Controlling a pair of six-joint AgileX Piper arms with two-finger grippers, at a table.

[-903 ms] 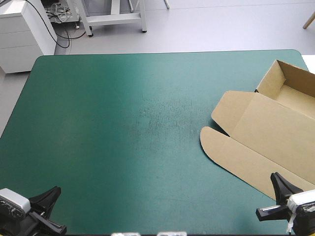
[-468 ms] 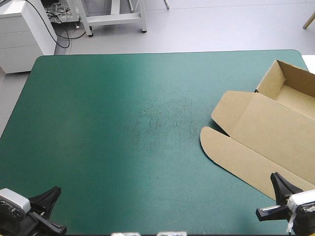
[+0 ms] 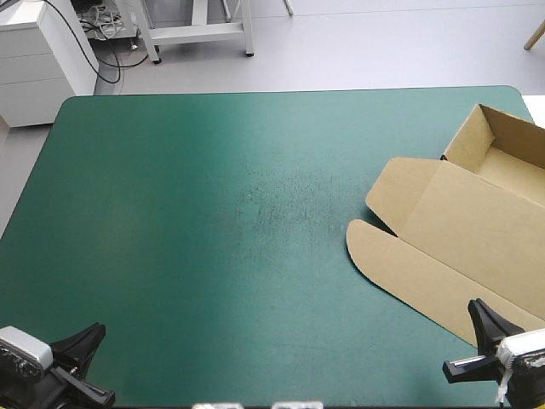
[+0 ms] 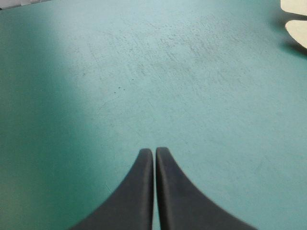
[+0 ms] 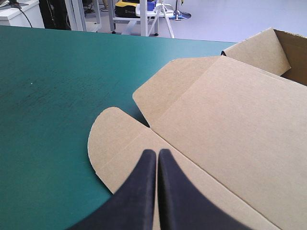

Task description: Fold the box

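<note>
Brown box [image 3: 464, 230] lies on the right side of the teal-green counter [image 3: 187, 213], with its tray [image 3: 502, 145] at the far right edge and its lid [image 3: 477, 256] flat and open. Left gripper [image 4: 154, 153] has its black fingers [image 4: 136, 196] pressed together over bare counter near the front left corner, well apart from the box. Right gripper [image 5: 157, 153] has its fingers together too, holding nothing, over the near part of the lid.

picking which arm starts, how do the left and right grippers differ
The left gripper has only bare teal-green cover ahead, the box far off; the right gripper points over the box's flat lid. Left sits at the cover's near left corner, right at the near right. Both are shut, holding nothing.
</note>
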